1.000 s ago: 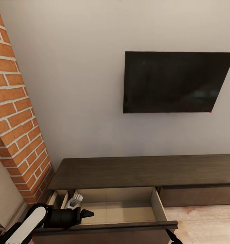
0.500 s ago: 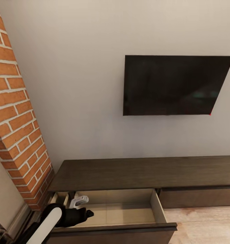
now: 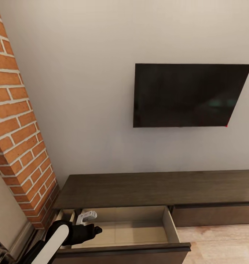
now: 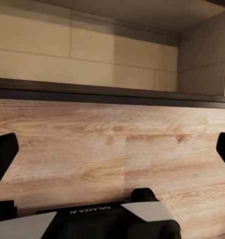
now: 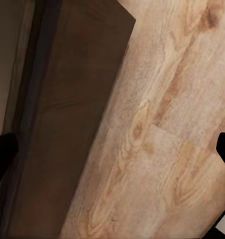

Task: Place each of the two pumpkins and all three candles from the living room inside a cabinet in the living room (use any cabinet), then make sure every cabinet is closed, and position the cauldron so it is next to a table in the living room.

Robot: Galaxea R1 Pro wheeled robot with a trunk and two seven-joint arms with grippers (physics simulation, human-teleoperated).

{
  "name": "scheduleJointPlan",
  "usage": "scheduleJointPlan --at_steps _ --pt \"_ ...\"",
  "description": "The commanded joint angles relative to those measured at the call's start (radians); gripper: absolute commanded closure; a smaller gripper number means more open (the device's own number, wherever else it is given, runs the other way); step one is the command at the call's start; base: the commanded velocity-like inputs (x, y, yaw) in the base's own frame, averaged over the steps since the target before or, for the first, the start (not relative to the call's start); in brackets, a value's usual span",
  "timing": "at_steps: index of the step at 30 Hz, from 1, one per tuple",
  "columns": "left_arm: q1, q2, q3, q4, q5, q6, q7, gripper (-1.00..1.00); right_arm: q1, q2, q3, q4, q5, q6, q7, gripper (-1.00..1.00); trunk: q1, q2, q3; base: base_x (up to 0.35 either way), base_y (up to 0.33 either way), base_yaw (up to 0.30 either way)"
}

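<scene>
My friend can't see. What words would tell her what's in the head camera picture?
An open, empty drawer sticks out of a long dark cabinet, with the robot's left arm reaching over its corner. Above, a black TV hangs on the wall beside a brick column.

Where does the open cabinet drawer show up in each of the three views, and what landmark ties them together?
Head view: the open drawer sits bottom centre, pulled out from the cabinet, pale inside.
Left wrist view: drawer interior across the top, dark front edge below it.
Right wrist view: a dark cabinet panel; whether it is this drawer's front, I cannot tell.
Shared landmark: the light wood floor.
</scene>
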Motion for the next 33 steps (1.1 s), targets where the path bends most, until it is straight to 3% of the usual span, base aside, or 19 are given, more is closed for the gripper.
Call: scheduleJointPlan --at_steps 1,19,33 --pt "-0.001 0.001 -0.002 -0.001 0.01 0.0 0.01 -1.0 -0.001 -0.001 0.009 -0.007 -0.01 0.003 0.003 -1.0 -0.004 0.007 0.002 0.0 0.0 0.0" --pt "-0.001 0.001 -0.002 -0.003 0.004 -0.001 0.012 -1.0 0.0 -0.001 0.011 -0.057 -0.01 0.043 -0.002 -1.0 -0.073 0.133 0.036 0.0 0.0 0.0" --pt "-0.001 0.001 -0.003 -0.007 0.004 -0.001 0.012 -1.0 -0.001 0.001 0.011 -0.058 -0.01 0.038 0.004 -1.0 -0.073 0.133 0.019 0.0 0.0 0.0"
